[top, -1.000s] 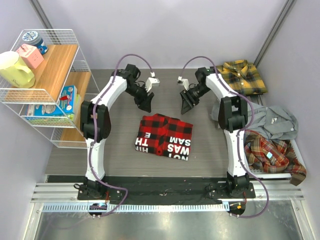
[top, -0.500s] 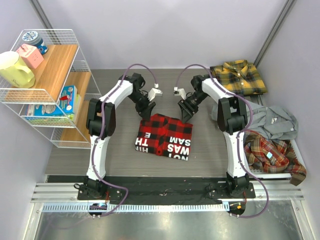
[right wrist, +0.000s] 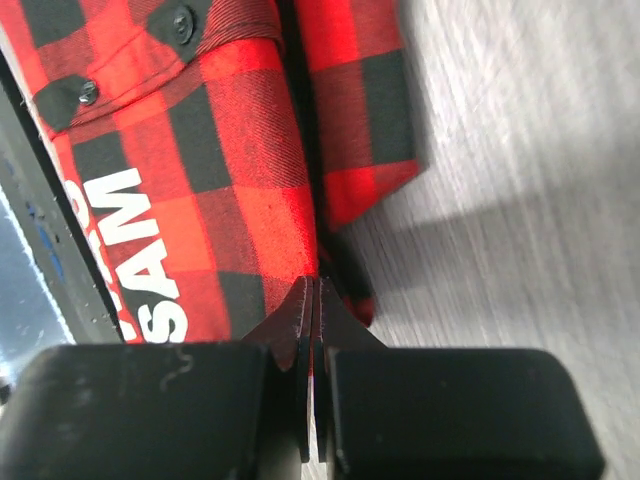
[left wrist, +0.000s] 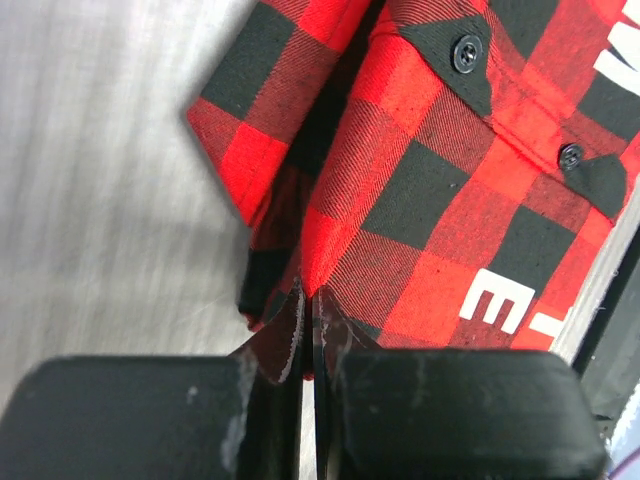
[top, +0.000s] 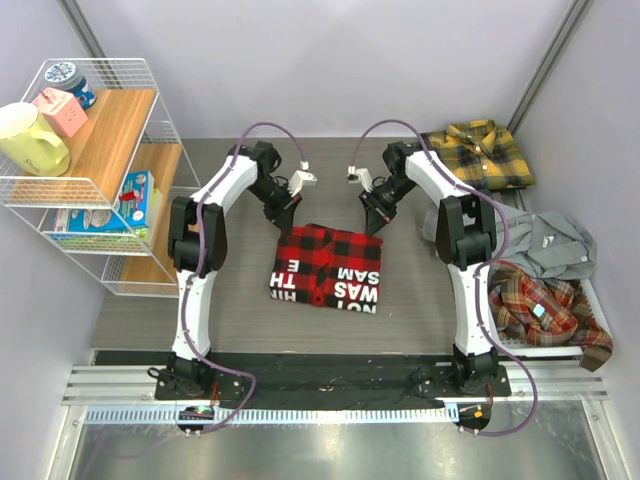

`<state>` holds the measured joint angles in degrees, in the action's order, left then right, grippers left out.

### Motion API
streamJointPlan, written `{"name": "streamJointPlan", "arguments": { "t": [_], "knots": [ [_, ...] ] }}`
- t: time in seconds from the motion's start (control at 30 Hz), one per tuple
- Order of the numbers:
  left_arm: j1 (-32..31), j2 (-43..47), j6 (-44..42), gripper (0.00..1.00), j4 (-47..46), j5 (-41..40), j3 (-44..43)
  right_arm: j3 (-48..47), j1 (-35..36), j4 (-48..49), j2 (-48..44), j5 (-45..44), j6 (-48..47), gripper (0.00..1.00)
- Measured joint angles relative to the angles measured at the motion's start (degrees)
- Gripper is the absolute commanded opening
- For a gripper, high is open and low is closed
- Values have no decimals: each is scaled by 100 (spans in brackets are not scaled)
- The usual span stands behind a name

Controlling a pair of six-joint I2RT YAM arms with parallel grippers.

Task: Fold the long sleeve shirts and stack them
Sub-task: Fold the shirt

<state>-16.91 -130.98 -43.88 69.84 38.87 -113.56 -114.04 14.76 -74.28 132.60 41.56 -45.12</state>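
Note:
A red-and-black check shirt [top: 328,270] with white block lettering lies folded in a rectangle at the table's middle. My left gripper [top: 283,222] is at its far left corner, and the left wrist view shows the jaws [left wrist: 308,305] shut with the shirt's folded edge [left wrist: 420,190] pinched at their tips. My right gripper [top: 374,224] is at the far right corner, likewise shut [right wrist: 312,292] on the cloth edge [right wrist: 250,170]. A yellow-and-black plaid shirt [top: 487,152] lies flat at the back right.
A grey shirt [top: 555,245] and an orange-brown plaid shirt [top: 548,310] are heaped on a white tray [top: 592,290] at the right. A wire shelf [top: 100,150] with a jug, boxes and a tin stands at the left.
The left gripper came down, and both came slightly toward me from the far side onto the red shirt's far corners. Both went from open to shut there.

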Motion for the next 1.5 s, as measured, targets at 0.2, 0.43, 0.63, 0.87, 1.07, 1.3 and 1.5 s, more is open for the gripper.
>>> {"name": "streamJointPlan", "arguments": {
  "t": [0.2, 0.43, 0.63, 0.87, 1.07, 1.3, 1.5],
  "knots": [
    [98, -17, 138, 0, -90, -50, -173, -138, 0, 186, -52, -149, 107, 1],
    [142, -575, 699, 0, -647, -542, -439, -214, -7, 1333, 262, -614, 935, 1],
    [170, -876, 1189, 29, -852, -1075, -933, 79, -35, 2579, 280, -1110, 1869, 47],
    [503, 269, 2138, 71, -2048, -1097, 706, 398, -214, 3233, -249, -1200, 2623, 69],
    [588, 2068, 3154, 68, -2728, -389, 1991, 1631, -302, 3578, -1987, -293, 3344, 50],
    [168, 3042, 4096, 63, -2911, 1150, 3307, 3147, 293, 3991, -2872, 1036, 3917, 34],
    [-98, 2514, 4546, 59, -2909, 1519, 3827, 3770, 879, 3989, -2330, 1421, 3930, 32]
  ]
}}
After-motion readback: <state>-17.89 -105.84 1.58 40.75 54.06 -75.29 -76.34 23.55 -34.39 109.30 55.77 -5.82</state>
